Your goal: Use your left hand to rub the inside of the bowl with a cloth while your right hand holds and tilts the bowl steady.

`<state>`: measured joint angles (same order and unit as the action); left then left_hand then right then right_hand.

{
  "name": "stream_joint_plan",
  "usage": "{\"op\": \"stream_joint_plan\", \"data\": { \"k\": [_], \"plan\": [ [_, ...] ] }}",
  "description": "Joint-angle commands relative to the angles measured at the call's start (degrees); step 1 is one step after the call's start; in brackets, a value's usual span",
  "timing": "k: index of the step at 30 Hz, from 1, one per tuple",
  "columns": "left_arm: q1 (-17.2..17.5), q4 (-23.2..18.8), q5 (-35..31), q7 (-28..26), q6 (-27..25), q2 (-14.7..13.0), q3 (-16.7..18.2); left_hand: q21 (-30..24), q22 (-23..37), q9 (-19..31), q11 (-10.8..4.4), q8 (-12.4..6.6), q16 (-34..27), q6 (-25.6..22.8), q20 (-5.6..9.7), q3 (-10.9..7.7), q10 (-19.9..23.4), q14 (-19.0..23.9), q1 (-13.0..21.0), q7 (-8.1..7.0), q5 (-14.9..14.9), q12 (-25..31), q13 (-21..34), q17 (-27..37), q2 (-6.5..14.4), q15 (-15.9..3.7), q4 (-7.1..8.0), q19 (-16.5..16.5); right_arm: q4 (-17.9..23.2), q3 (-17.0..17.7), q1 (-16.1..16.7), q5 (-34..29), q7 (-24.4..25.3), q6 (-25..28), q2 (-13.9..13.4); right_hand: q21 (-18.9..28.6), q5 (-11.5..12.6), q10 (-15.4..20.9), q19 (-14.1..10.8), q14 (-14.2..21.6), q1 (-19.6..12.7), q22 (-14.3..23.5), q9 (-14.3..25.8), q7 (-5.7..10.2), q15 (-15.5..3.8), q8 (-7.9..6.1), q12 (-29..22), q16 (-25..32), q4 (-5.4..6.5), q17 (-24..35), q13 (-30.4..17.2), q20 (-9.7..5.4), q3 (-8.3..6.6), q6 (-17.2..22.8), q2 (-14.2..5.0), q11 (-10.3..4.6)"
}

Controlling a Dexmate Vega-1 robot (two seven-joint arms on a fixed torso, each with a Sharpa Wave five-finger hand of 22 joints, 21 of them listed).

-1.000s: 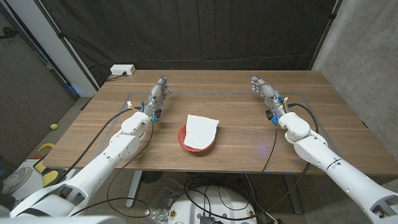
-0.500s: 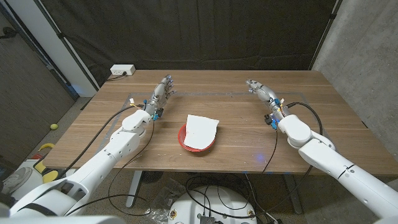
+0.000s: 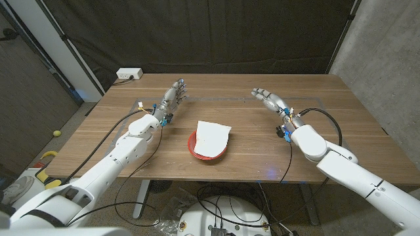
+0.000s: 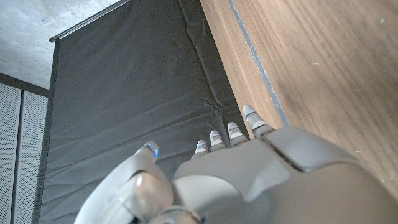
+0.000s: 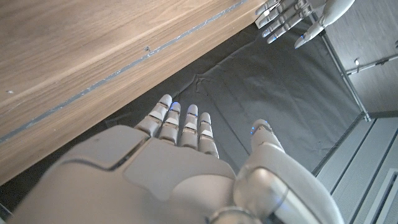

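1. The red bowl [image 3: 208, 147] sits on the wooden table [image 3: 341, 131] near its front edge, about midway between the two arms.
2. A white cloth [image 3: 212, 136] lies draped over the bowl, covering most of its opening (only the red rim shows along the left and front), and the cloth's far edge reaches out past the bowl onto the table.
3. The left hand [image 3: 172, 98] is above the table behind and to the left of the bowl, well apart from it, with its fingers stretched out and spread and nothing held.
4. In the left wrist view the palm of the left hand [image 4: 261, 180] shows with its fingertips [image 4: 247, 112] reaching toward the dark curtain [image 4: 124, 99] beyond the table's far edge.
5. The right hand [image 3: 270, 99] is behind and to the right of the bowl, also well apart from it, fingers extended and separated, holding nothing.
6. In the right wrist view the right hand [image 5: 168, 162] shows from the palm side, fingers straight and apart, with the left hand [image 5: 292, 15] visible across the table.
7. A white power strip [image 3: 129, 74] sits at the table's far left corner.
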<state>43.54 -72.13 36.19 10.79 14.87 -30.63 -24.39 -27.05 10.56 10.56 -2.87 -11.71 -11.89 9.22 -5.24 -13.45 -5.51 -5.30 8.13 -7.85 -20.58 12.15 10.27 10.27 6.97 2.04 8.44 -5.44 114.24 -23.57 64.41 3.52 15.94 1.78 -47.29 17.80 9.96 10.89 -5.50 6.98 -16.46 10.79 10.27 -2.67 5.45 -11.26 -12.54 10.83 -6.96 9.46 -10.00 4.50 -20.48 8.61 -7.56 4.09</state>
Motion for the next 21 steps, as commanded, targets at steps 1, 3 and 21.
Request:
{"op": "stream_joint_plan", "data": {
  "k": [1,3,21],
  "plan": [
    [-1.50,2.25,0.27,3.59,0.74,0.19,-0.82,-0.26,0.15,0.09,0.18,-0.40,-0.28,-0.16,-0.56,-0.06,0.56,0.50,0.56,0.09,-0.34,0.48,0.30,0.33,0.03,-0.02,-0.03,0.32,10.15,-1.89,3.44,-9.89,2.19,9.22,-2.73,0.21,0.32,0.91,-0.67,0.70,-0.98,0.15,0.22,0.14,-0.30,-0.51,-0.46,0.09,-0.55,0.28,-0.28,-0.15,-0.38,0.89,-0.01,-0.12],
    [-1.74,2.71,0.31,4.02,0.89,0.39,-0.94,-0.29,0.15,0.09,0.12,-0.41,-0.30,-0.25,-0.60,-0.05,0.81,0.67,0.57,0.08,-0.35,0.53,0.31,0.34,0.03,0.04,-0.03,0.48,11.56,-2.37,3.80,-11.70,2.34,10.85,-3.01,0.19,0.32,1.13,-0.76,0.95,-1.22,0.14,0.22,0.21,-0.41,-0.56,-0.49,0.11,-0.69,0.28,-0.28,-0.20,-0.47,1.15,-0.01,-0.27],
    [-2.89,4.22,0.26,6.82,1.51,1.13,-1.81,-0.17,0.19,0.11,0.08,-0.27,-0.17,-0.43,-0.79,0.05,1.28,1.24,0.64,-0.02,-0.38,0.44,0.35,0.38,0.01,0.09,-0.01,0.71,18.12,-7.09,6.08,-24.92,1.82,15.81,-4.24,0.22,0.24,3.02,-2.18,2.65,-3.01,0.08,0.23,0.32,-1.89,-0.82,-0.75,0.10,-1.79,0.27,-0.27,-0.32,-0.73,3.18,0.97,-1.15]
  ]
}}
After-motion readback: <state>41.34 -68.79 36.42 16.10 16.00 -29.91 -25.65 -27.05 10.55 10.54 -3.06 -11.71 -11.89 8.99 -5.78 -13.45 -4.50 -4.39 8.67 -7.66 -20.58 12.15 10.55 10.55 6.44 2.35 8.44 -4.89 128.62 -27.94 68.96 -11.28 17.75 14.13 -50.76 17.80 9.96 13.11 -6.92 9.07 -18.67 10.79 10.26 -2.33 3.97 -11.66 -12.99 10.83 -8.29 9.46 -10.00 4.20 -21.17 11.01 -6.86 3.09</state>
